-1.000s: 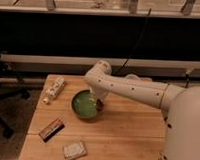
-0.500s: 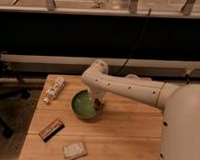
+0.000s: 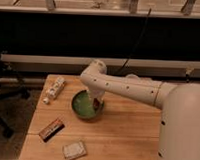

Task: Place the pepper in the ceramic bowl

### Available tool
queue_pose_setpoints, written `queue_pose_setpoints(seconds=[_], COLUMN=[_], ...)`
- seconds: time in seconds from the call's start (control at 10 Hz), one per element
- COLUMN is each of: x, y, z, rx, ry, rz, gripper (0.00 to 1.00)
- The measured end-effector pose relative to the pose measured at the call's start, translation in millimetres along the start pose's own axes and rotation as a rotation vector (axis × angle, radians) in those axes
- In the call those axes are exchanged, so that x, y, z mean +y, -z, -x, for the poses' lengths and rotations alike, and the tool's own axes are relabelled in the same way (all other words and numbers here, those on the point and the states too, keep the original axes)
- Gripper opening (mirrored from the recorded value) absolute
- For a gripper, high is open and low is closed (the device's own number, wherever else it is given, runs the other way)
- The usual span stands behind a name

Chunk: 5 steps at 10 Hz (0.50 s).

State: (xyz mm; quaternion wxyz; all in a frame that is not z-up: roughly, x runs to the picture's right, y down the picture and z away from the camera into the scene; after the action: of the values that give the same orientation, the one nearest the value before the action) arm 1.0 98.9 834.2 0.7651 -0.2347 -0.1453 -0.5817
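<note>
The camera view shows, at the far left of the frame, part of a black office chair (image 3: pixel 3 98) on the floor beside a wooden table (image 3: pixel 126 140). On the table's upper-left corner lies a pale, elongated packet (image 3: pixel 55 88); lower down sits a flat brown bar (image 3: pixel 52 129), and below that, near the front edge, a small pale wrapped item (image 3: pixel 74 150). Just left of the frame's centre stands the ceramic bowl (image 3: pixel 82 106), green and glossy. The gripper (image 3: pixel 97 103) hangs over the bowl's right rim, reaching in from the white arm (image 3: pixel 128 88) that sweeps from the robot's bulk at the right. Compared with a second ago the arm's elbow has drawn slightly left and up, while the wrist stays over the bowl. A small reddish patch at the gripper may be the pepper, but that is not certain, nor whether it is held or already in the dish. This looks like the release stage, with the task near its end.
</note>
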Motion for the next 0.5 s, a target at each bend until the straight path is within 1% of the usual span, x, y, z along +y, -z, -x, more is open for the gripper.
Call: queue_pose_setpoints(seconds=[0.2, 0.3, 0.5], x=[-0.1, -0.8, -2.7], y=[-0.2, -0.4, -0.7], z=[-0.4, -0.3, -0.5], rx=[0.0, 0.0, 0.001], ry=[-0.001, 0.001, 0.003], rz=[0.0, 0.0, 0.0], gripper=[0.29, 0.33, 0.35])
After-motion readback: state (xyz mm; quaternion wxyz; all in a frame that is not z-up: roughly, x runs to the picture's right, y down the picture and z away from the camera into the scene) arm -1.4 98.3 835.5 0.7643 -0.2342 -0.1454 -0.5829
